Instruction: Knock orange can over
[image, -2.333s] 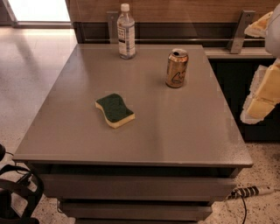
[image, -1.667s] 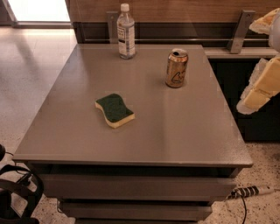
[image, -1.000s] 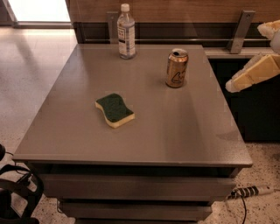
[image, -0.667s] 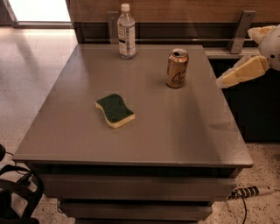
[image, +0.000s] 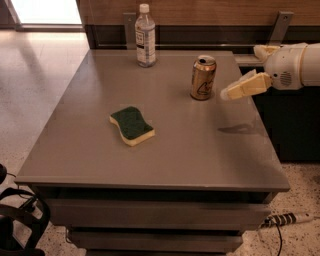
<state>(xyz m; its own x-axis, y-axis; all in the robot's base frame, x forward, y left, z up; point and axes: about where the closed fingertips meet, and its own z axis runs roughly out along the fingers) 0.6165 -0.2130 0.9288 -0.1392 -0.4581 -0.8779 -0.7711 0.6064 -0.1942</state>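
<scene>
I see a grey table (image: 200, 155) from above and in front. The can (image: 203, 77) stands upright toward the far right of the top, at about 1 o'clock from the table's middle. My gripper (image: 240, 72) hovers above the table's right edge, at 3 o'clock from the can, near it but not touching. It is released: its two cream fingers (image: 245, 86) stand apart with nothing between them, and the lower one points at the can's side. The white arm (image: 300, 65) comes in from the right. A bottle (image: 145, 36) stands upright at the far edge, at 10 o'clock from the can. A sponge (image: 131, 125), green side up, lies flat at 7 o'clock from the can, well apart from it.
</scene>
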